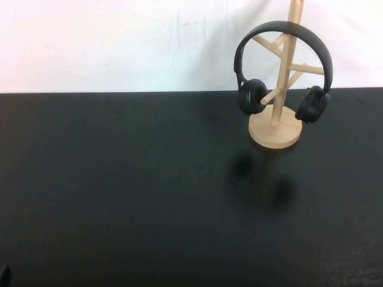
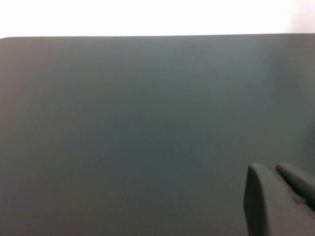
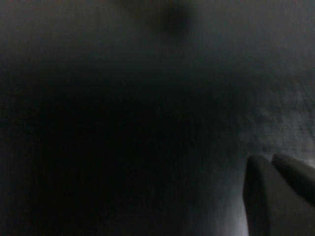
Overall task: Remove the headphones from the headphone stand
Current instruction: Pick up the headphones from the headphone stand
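The black over-ear headphones (image 1: 281, 66), with a thin curved headband and two round padded ear cups, hung on the light wooden tree-like headphone stand (image 1: 281, 84), a tall thin pole with angled dowel pegs on a round disc base. In the high view the stand stood on the far right part of the matte black worktop (image 1: 149, 197), close to its back edge, with a white wall (image 1: 119, 42) behind it. The headband arched over the upper pegs and crossed in front of the pole. One ear cup hung on each side of the pole, both above the disc base and clear of the worktop. A soft dark shadow lay on the worktop just in front of the base.

Neither arm reached into the high view's working area. The left hand (image 2: 280, 196) showed in the left wrist view, as dark finger parts at the frame's edge over bare worktop, well apart from the stand, and as a dark tip at the bottom left corner of the high view; whether it was released or clenched could not be told. The right hand (image 3: 278, 191) showed only in the right wrist view, close above the dark worktop, and its state could not be told either. Nothing was seen held in either hand.
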